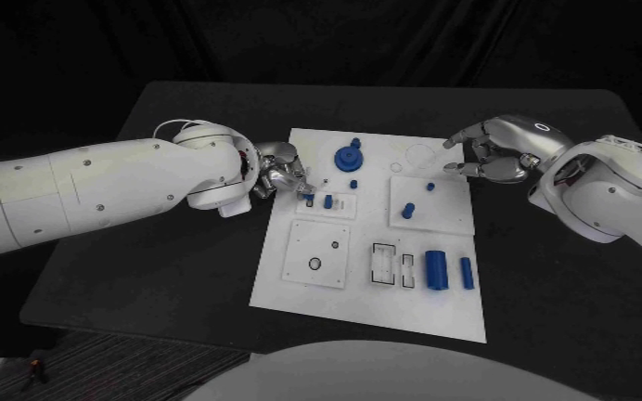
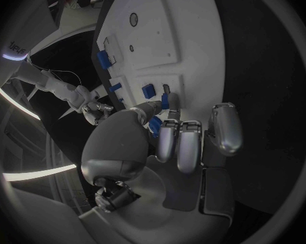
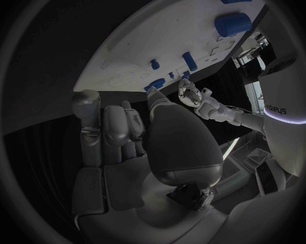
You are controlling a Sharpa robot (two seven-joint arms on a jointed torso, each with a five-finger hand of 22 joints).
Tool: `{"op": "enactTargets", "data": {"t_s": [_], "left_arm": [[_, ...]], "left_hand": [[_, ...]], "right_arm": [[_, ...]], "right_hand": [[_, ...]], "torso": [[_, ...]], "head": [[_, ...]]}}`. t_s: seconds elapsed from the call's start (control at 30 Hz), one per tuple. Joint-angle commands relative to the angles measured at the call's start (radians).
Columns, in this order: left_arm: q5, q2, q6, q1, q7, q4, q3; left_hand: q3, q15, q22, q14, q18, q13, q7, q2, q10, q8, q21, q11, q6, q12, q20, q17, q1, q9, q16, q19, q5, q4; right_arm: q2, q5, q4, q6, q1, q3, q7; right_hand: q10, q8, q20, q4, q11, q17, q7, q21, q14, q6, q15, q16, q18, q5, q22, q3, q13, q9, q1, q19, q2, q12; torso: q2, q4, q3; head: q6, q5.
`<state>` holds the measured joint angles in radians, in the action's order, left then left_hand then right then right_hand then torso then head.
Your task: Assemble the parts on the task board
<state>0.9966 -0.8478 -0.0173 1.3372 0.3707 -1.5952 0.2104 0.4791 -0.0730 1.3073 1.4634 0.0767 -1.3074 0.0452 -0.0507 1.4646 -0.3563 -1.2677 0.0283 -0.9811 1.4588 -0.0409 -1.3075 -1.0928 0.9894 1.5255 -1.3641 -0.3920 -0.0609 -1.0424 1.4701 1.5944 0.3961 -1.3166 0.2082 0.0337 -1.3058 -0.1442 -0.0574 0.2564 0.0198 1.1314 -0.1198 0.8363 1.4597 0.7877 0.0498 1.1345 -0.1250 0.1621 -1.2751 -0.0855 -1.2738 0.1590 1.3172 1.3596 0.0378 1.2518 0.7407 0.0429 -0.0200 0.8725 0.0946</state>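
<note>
task board [image 1: 315, 276] | left hand [image 1: 280, 174] pinches small blue part [image 2: 155, 126] | right hand [image 1: 490, 152] curled, holding nothing

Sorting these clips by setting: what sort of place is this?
Probably a robot lab or test cell: a black table against a dark backdrop, a white task board carrying small blue parts, and no household items.

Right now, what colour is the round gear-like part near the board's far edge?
Blue. The gear-like part stands on the white task board, clearest in the head view.
</note>
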Motion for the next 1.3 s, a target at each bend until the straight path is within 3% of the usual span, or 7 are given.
{"op": "enactTargets", "data": {"t_s": [0.03,1.3], "left_arm": [[0.003,-0.001,-0.026,-0.007,0.005,-0.004,0.003],[0.003,-0.018,-0.039,-0.022,0.018,-0.016,0.003]], "left_hand": [[0.006,0.0,0.121,0.052,0.004,-0.127,-0.01,0.01,-0.008,-0.004,0.008,0.001,0.001,-0.004,0.0,-0.165,0.002,0.001,-0.004,0.0,0.001,0.001],[0.009,0.0,0.12,0.049,0.005,-0.122,-0.009,0.01,-0.013,-0.004,0.011,0.001,0.005,-0.008,0.0,-0.159,0.002,0.003,-0.008,0.002,-0.003,0.002]], "right_arm": [[-0.002,-0.004,0.002,0.006,0.002,0.0,-0.002],[-0.002,-0.005,-0.001,-0.008,0.003,0.0,-0.014]], "right_hand": [[0.004,-0.002,-0.002,-0.005,0.0,-0.001,0.001,-0.005,-0.003,0.008,-0.001,-0.003,-0.008,0.004,0.001,0.002,0.001,-0.001,0.01,-0.005,0.0,-0.002],[0.007,-0.001,-0.002,-0.005,0.0,-0.006,0.001,-0.013,-0.005,0.009,-0.002,-0.008,-0.009,0.008,0.003,0.003,0.006,-0.003,0.009,-0.006,0.0,-0.007]], "torso": [[0.001,-0.0013,-0.0002],[-0.001,-0.0017,0.0003]], "head": [[0.0,0.003],[0.0,0.007]]}}
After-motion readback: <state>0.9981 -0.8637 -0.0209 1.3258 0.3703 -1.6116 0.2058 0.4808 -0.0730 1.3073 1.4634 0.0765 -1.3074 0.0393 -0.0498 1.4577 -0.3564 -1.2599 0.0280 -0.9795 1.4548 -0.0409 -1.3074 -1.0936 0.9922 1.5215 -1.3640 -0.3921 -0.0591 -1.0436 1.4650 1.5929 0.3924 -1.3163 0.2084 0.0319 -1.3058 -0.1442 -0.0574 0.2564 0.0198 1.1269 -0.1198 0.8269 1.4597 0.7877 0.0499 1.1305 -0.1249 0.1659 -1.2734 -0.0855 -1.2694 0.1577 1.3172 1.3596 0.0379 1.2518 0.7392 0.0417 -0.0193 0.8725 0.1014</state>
